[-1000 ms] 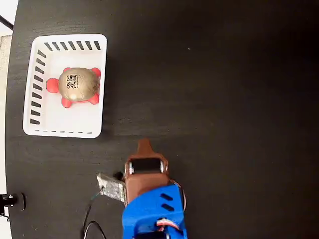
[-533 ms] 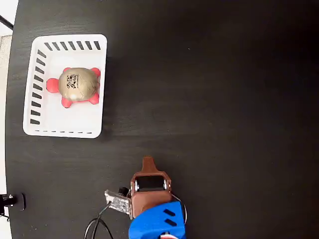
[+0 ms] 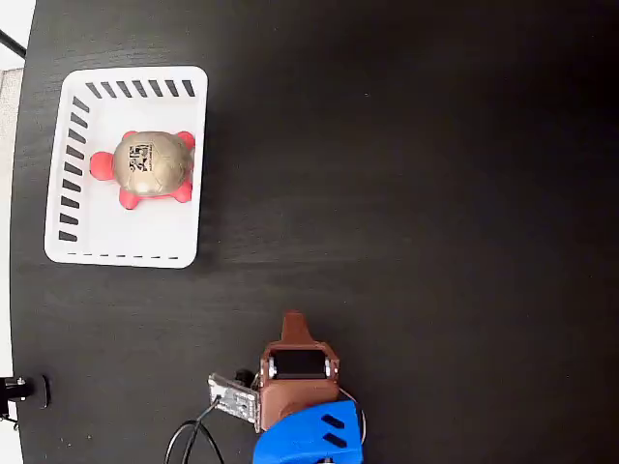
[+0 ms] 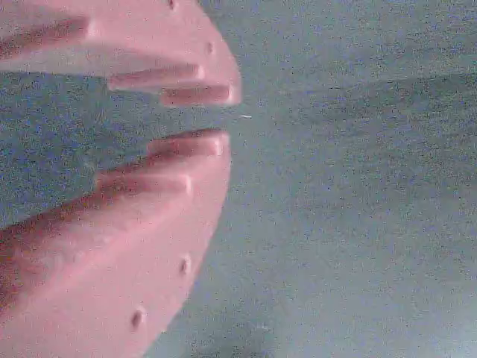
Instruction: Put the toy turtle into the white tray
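Observation:
The toy turtle [image 3: 150, 166], with a grey-tan shell and red-pink legs, lies inside the white tray [image 3: 180, 242] at the upper left of the fixed view. My gripper [image 3: 293, 325] is well below and to the right of the tray, over bare black table, with its brown tip pointing up the picture. In the wrist view the pink fingers [image 4: 186, 82] nearly meet at their tips around my gripper [image 4: 227, 118], with nothing between them. Neither turtle nor tray shows in that view.
The black table [image 3: 435, 193] fills both views. A small board with cables [image 3: 230, 396] hangs at the arm's left side. A dark clamp-like object [image 3: 19, 390] sits at the table's left edge, where a pale floor strip shows.
The arm has drawn back down the picture, away from the tray, and its tip now sits lower and slightly further right. The turtle and tray have not moved.

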